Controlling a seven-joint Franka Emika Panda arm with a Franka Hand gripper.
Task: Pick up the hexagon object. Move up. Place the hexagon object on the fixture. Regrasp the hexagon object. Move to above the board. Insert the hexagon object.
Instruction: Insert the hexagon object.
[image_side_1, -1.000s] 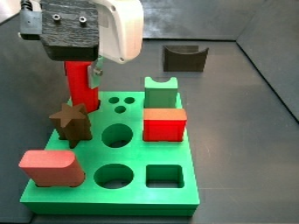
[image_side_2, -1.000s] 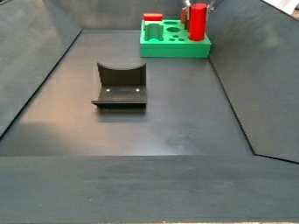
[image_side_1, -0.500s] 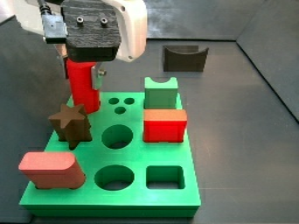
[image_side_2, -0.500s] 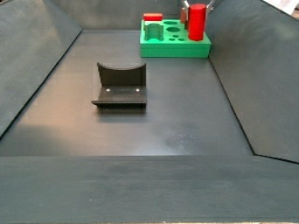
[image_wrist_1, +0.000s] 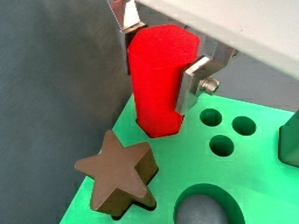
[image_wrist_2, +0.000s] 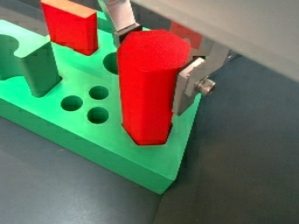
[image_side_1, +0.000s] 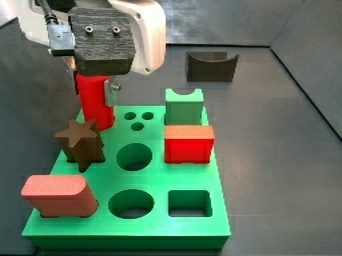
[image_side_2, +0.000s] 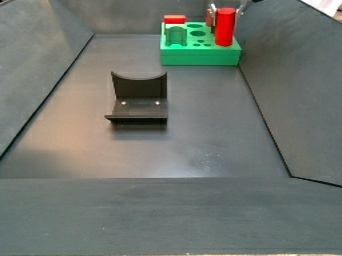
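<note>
Your pincer is clamped on the red hexagon, standing upright in the board's corner hole beside the star.

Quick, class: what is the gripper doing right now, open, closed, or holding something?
Gripper: above the board's corner, fingers either side of the upright hexagon object; whether it grips cannot be told.

Brown star, red cube, pink block

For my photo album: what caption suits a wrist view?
End effector around upright red hexagon object at green board's corner.
</note>
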